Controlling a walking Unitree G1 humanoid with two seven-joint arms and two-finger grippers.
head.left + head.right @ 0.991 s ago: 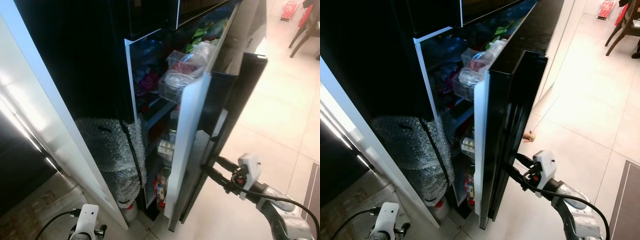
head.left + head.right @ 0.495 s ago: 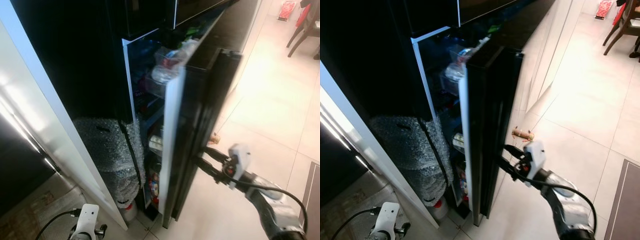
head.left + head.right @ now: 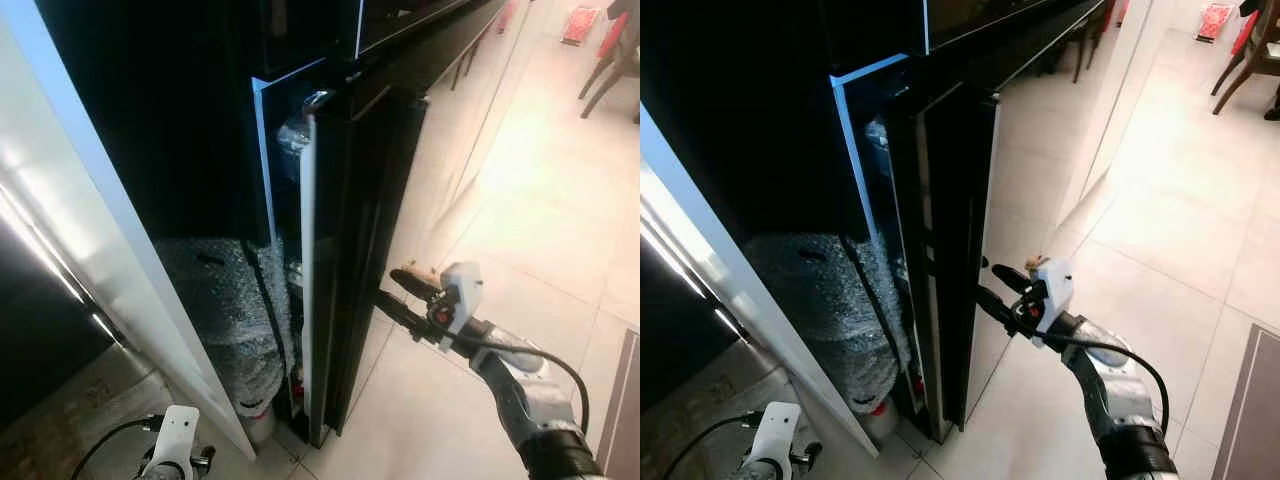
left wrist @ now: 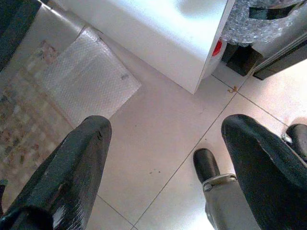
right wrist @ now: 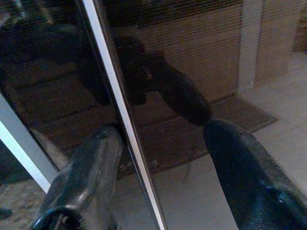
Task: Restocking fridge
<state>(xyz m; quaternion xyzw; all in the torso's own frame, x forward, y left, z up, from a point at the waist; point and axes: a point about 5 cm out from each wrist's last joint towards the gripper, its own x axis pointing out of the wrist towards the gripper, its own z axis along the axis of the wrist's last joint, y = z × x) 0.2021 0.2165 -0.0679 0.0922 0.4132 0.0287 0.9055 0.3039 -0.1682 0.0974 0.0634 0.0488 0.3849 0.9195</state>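
Fridge door (image 3: 965, 230), one glossy black panel nearly shut, meets the right gripper (image 3: 992, 290), jaws spread wide.

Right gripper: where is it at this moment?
The right gripper is out on the robot's right, fingers open and pressed against the glossy black fridge door, which stands nearly shut.

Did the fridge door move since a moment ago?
Yes. The fridge door has swung toward the fridge body, leaving a narrow gap. The right gripper, jaws open, presses its glossy front.
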